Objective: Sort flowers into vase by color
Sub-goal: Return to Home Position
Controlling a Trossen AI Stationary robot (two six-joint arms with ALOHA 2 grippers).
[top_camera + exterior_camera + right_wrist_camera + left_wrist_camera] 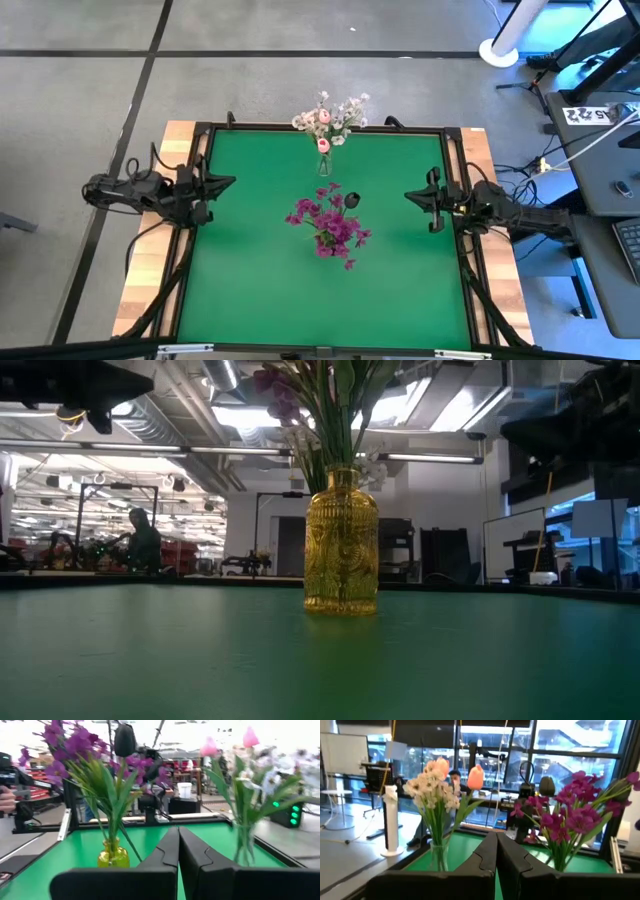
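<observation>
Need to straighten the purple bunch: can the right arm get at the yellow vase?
Probably yes. The right pincer, shut, faces the yellow vase with only green mat between them; the clear vase stands off to the far side.

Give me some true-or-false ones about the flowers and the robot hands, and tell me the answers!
1. The purple flowers stand in the yellow vase. True.
2. The clear vase holds purple flowers. False: it holds white and pink flowers.
3. The left gripper grips a flower. False: it is shut on nothing, out at the left side.
4. The right gripper, out at the right side, is shut. True.
</observation>
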